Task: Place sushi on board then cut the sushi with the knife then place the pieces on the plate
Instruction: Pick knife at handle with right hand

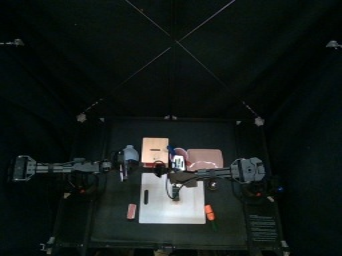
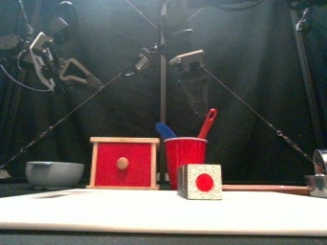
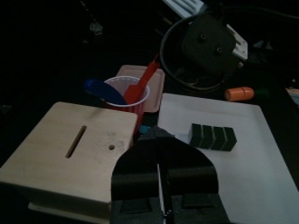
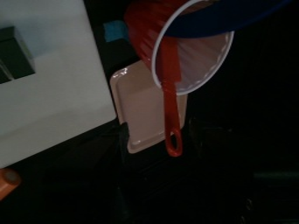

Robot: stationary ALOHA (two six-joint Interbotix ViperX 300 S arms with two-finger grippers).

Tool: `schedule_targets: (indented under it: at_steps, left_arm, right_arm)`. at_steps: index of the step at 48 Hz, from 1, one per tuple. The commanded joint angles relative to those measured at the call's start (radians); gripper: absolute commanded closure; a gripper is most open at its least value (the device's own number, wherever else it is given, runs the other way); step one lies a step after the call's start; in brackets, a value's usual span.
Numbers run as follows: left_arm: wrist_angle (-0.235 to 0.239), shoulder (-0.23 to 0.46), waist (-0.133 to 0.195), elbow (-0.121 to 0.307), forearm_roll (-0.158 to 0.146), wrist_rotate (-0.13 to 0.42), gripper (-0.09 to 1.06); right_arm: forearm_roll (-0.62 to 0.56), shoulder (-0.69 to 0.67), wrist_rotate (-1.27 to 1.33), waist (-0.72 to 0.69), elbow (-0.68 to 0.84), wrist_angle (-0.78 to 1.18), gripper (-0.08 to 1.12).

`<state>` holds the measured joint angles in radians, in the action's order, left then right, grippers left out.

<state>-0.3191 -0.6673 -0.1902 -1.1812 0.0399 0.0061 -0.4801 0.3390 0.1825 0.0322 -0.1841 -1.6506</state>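
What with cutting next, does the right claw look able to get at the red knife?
Probably yes: the right claw hangs above the red cup, the red knife stands handle-up in it, and nothing shows between them.

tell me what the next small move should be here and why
Probably lower the right tool onto the handle of the red knife. The sushi roll already sits whole on the white board, so cutting comes next. The knife stands untouched in the red cup, with the right tool hanging above it; the left tool is shut, near the wooden box.
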Motion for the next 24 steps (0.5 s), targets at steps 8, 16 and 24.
schedule_targets:
  at_steps: [8, 16, 24]
  left_arm:
    - [-0.003, 0.000, -0.020, 0.011, 0.000, 0.002, 0.96]
    - [-0.003, 0.000, -0.021, 0.011, 0.003, 0.000, 0.96]
    - [-0.003, 0.000, -0.021, 0.014, 0.006, -0.002, 0.96]
  right_arm:
    - [-0.038, -0.026, -0.009, -0.015, 0.044, 0.000, 0.15]
    - [-0.063, -0.026, -0.012, -0.023, 0.078, 0.006, 0.15]
    - [-0.066, -0.023, -0.046, -0.029, 0.084, 0.034, 0.17]
